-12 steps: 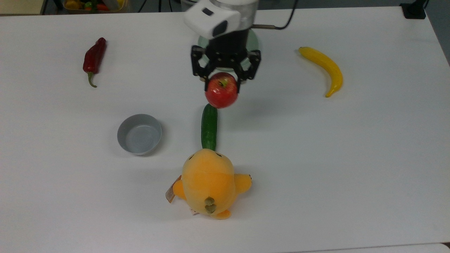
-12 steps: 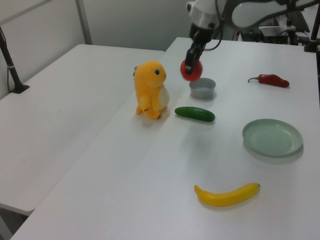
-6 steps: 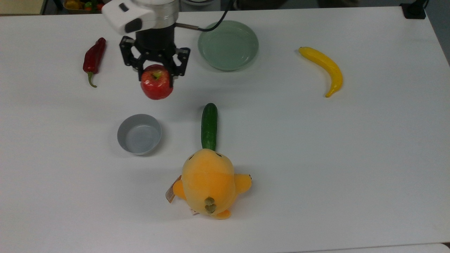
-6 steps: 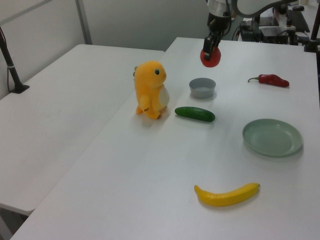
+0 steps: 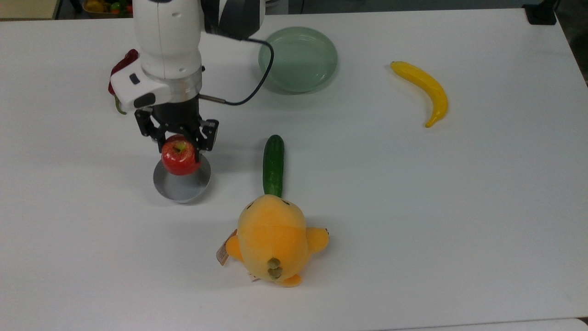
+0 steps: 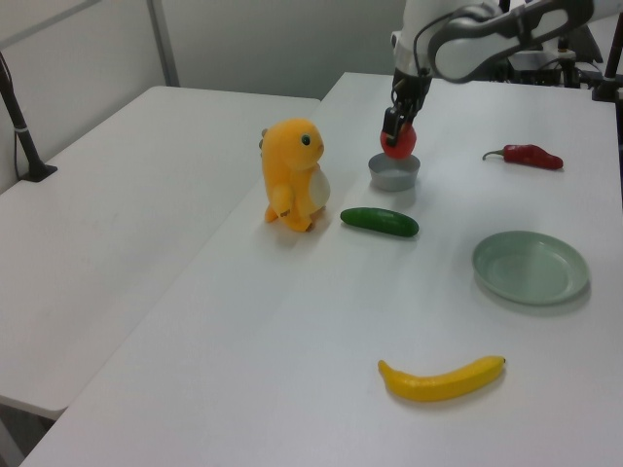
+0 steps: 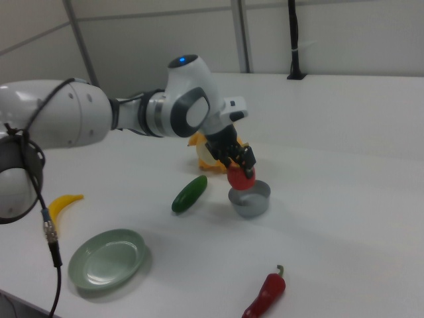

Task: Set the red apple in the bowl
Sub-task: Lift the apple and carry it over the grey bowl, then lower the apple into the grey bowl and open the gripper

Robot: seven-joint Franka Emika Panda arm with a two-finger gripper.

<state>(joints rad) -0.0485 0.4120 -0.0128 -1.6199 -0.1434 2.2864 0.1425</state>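
One hand (image 5: pixel 180 143) hangs over the bowl (image 5: pixel 182 184), its two fingers clamped on the apple (image 5: pixel 180 158), which sits just above the bowl's rim, not yet inside. The bowl stands on the white surface (image 5: pixel 413 207), a cucumber (image 5: pixel 274 165) near it, a chili (image 6: pixel 526 155) and a green plate (image 5: pixel 298 59) farther toward the surface's arm-side edge.

Readable text: none found.
Tag on plush toy (image 5: pixel 222 254): print too small to read.
Robot arm housing (image 5: pixel 167 41): no legible markings.
Worktop (image 5: pixel 413 207): no labels or numbers.
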